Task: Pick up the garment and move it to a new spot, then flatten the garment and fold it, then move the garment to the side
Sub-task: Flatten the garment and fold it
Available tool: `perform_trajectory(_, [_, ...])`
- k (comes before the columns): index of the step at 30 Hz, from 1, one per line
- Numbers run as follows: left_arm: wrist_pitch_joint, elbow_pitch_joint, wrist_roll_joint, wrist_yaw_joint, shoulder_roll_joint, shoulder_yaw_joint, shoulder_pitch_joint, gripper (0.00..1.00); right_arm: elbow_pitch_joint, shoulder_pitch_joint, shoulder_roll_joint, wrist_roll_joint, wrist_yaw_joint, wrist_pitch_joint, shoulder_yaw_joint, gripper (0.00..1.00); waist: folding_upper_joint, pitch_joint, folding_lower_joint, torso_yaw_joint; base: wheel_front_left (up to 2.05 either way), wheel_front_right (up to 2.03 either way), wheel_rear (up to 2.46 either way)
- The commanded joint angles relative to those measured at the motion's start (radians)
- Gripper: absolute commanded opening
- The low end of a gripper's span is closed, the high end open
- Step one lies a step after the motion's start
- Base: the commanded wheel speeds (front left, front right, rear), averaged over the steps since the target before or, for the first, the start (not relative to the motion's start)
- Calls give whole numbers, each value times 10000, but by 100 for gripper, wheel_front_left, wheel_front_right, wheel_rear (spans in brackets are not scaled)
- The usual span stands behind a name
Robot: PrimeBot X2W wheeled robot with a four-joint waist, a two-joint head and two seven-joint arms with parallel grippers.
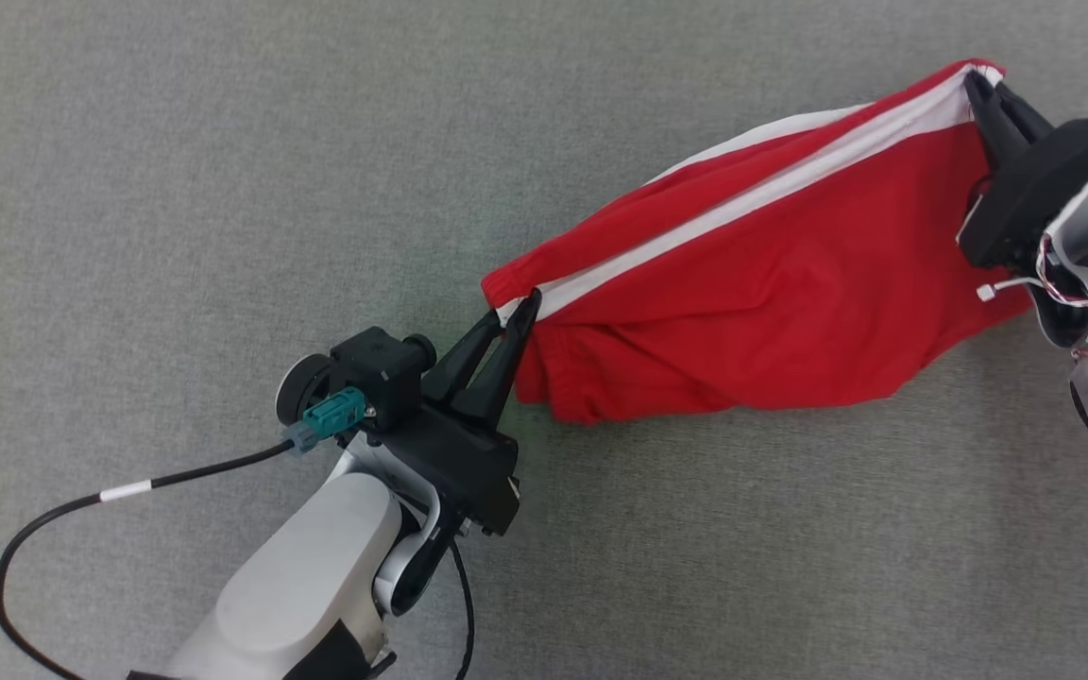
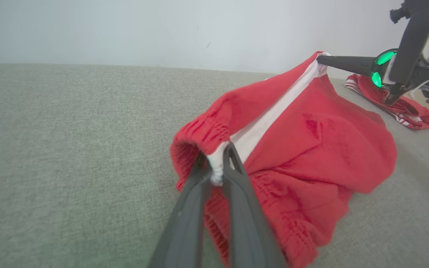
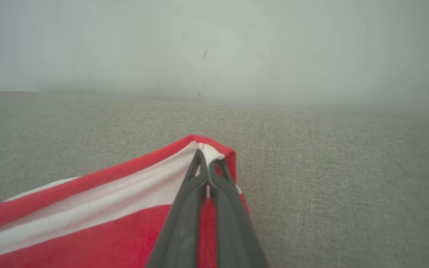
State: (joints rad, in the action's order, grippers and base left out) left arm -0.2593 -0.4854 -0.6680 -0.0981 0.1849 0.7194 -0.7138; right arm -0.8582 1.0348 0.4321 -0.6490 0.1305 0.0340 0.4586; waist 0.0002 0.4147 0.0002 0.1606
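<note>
Over the gray cloth surface (image 1: 223,142) we hold the red garment (image 1: 771,283) stretched out, left gripper (image 1: 525,304) pinching its near left end, right gripper (image 1: 976,85) pinching its far right corner, so picking up looks done, but flattening, folding and moving aside are left.

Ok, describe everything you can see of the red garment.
The red garment looks like soft shorts with a white side stripe and gathered elastic waistband. It is stretched between the left tool, shut on the waistband end, and the right tool, shut on the stripe corner; its sagging belly seems to touch the grey cloth surface.
</note>
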Motion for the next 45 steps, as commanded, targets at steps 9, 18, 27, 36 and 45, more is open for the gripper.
perform_trajectory(9, [-62,-82,513,170,-170,-477,70,100,-770,428,-170,-227,0,-913,878,100,-2,-141,-2,17,0,0,0])
perform_trajectory(18, [-57,1584,1540,700,-99,-2109,1799,100,-413,-465,584,-883,0,-1647,2041,100,-2,-1097,-2,-8,0,0,0])
perform_trajectory(27, [-60,3917,3099,1101,-408,-4703,4206,100,-405,-1484,1004,-1715,0,-1735,2613,100,-2,-1652,-2,-33,0,0,0])
perform_trajectory(36, [-59,4155,4134,940,-874,-6058,5719,100,-1092,-1786,901,-2210,0,-1299,2801,100,-2,-1803,-2,131,0,0,0])
perform_trajectory(45, [-60,3877,4495,543,-1203,-6316,5966,100,-1937,-1647,765,-2490,0,-717,2894,100,-2,-1628,-2,454,0,0,0])
